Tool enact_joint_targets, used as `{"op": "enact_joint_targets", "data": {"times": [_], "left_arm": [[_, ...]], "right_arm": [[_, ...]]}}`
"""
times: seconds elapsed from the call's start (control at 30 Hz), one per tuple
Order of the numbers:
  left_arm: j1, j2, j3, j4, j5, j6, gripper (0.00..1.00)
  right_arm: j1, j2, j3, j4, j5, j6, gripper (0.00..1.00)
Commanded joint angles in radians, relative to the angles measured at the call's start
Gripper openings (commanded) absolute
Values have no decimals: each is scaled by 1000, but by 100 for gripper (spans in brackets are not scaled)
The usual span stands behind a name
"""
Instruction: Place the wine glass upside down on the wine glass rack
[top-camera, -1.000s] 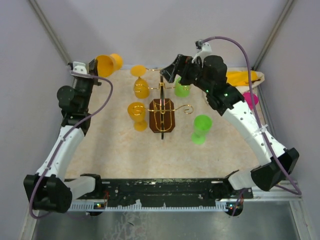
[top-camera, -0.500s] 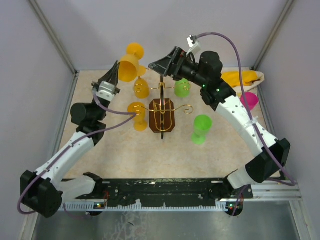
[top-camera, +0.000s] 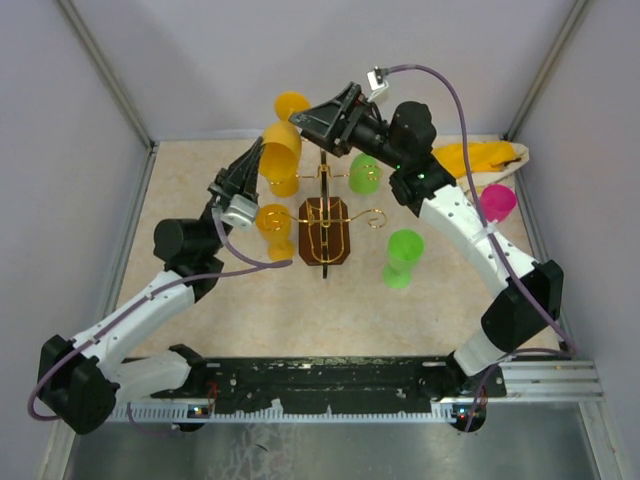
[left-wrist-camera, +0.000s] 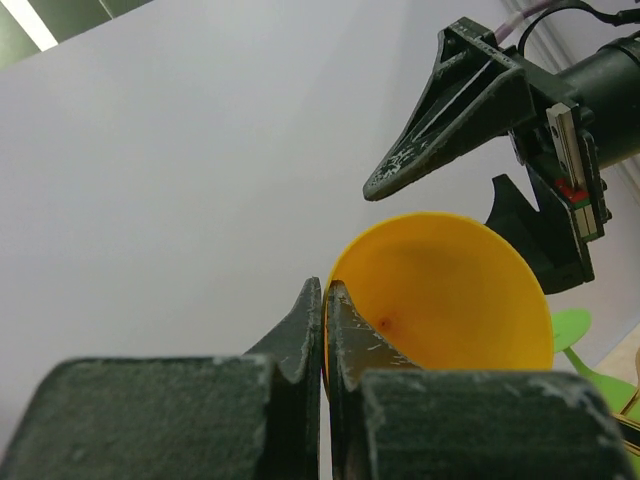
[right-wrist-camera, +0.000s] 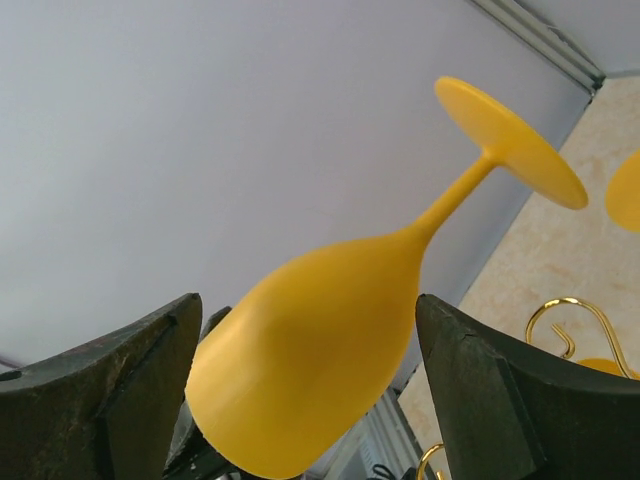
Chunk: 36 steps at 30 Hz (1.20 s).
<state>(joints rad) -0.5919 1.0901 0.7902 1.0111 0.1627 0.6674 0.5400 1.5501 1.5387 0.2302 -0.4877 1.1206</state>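
I've got my left gripper (left-wrist-camera: 323, 300) clamped on the rim of the yellow wine glass (top-camera: 281, 147), tilted foot-up above the far-left side of the wine glass rack (top-camera: 325, 232). My right gripper (top-camera: 318, 118) straddles the bowl, jaws apart. I judge it light and rigid (probably slippery), so I'd hold the bowl gently.

Plain pale grey walls (top-camera: 200, 60), speckled beige tabletop (top-camera: 240, 300), metal corner struts (top-camera: 100, 66)

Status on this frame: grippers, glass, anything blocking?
Left gripper shut on yellow plastic wine glass rim, held aloft. Right gripper open, jaws flanking bowl. Gold wire rack, dark wooden base, close by; second yellow glass beside it.
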Motion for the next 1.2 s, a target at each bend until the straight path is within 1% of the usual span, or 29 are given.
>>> {"op": "enact_joint_targets", "data": {"times": [0.0, 0.07, 0.13, 0.33, 0.57, 0.8, 0.87, 1.03, 1.07, 1.17], "left_arm": [[-17, -25, 7, 46, 19, 104, 0], [-19, -28, 3, 51, 19, 112, 0], [-20, -32, -1, 51, 23, 113, 0], [-23, -39, -10, 52, 58, 108, 0], [-35, -41, -11, 53, 86, 61, 0], [-64, -18, -22, 88, 88, 29, 0], [-77, -7, -19, 93, 86, 35, 0], [-97, 22, -13, 113, 64, 65, 0], [-100, 26, -11, 115, 60, 69, 0], [-110, 39, -6, 118, 41, 89, 0]], "right_arm": [[-6, -20, 17, -13, -1, 0, 86], [-6, -24, 10, -14, 6, -3, 85], [-6, -19, 2, 13, 1, 12, 81], [-6, 34, 1, 96, -60, 91, 72], [-6, 72, 13, 116, -73, 117, 70], [-6, 94, 27, 141, -86, 141, 66], [-5, 114, 30, 146, -88, 144, 63], [-6, 126, 29, 150, -98, 148, 50], [-6, 124, 31, 148, -97, 146, 49], [-6, 121, 36, 134, -97, 133, 50]]}}
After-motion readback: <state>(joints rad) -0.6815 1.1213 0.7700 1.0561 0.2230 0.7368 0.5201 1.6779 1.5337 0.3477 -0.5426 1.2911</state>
